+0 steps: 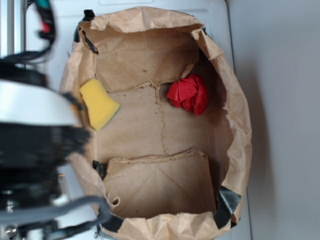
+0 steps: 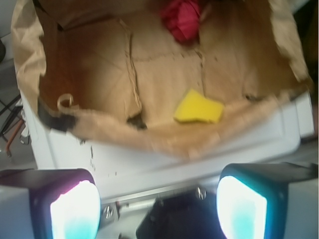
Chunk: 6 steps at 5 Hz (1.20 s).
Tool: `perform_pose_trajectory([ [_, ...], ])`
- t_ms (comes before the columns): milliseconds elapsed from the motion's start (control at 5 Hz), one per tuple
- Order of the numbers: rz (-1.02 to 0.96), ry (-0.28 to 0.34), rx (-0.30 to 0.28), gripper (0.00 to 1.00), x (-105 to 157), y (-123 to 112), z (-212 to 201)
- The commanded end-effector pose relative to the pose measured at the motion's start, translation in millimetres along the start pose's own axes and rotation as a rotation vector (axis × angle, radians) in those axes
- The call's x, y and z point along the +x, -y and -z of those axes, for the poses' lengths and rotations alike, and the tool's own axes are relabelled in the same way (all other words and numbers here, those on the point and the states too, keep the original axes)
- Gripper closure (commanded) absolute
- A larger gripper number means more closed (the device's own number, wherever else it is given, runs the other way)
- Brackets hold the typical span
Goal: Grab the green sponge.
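Gripper (image 2: 157, 209) nearest you, jaws spread wide, empty, outside bag (image 2: 149, 144): approach pose. Sponge (image 2: 198, 108) flat on bag floor just behind near wall, ball (image 2: 180, 20) well apart; descent path clear.

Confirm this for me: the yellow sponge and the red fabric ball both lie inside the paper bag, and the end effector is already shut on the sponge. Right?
Not quite. The end effector is open and holds nothing; in the wrist view its fingers sit outside the paper bag, apart from the sponge. The sponge and the red fabric ball do both lie inside the bag.
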<state>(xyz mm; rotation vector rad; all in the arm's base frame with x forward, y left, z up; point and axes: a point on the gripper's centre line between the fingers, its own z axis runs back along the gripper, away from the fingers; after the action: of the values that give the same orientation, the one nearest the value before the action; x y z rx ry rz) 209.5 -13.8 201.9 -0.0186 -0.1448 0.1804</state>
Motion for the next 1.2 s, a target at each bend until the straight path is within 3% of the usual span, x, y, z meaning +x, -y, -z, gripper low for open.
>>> perform_pose_trajectory([
  [0,-0.01,0.074,0.013,0.0,41.3,-19.7,15.0],
  [400,-0.007,0.068,0.031,0.0,56.4,-33.5,51.2],
  [600,-0.037,0.094,0.096,0.0,58.7,-37.5,59.0],
  [1000,-0.037,0.094,0.096,0.0,58.7,-37.5,59.0],
])
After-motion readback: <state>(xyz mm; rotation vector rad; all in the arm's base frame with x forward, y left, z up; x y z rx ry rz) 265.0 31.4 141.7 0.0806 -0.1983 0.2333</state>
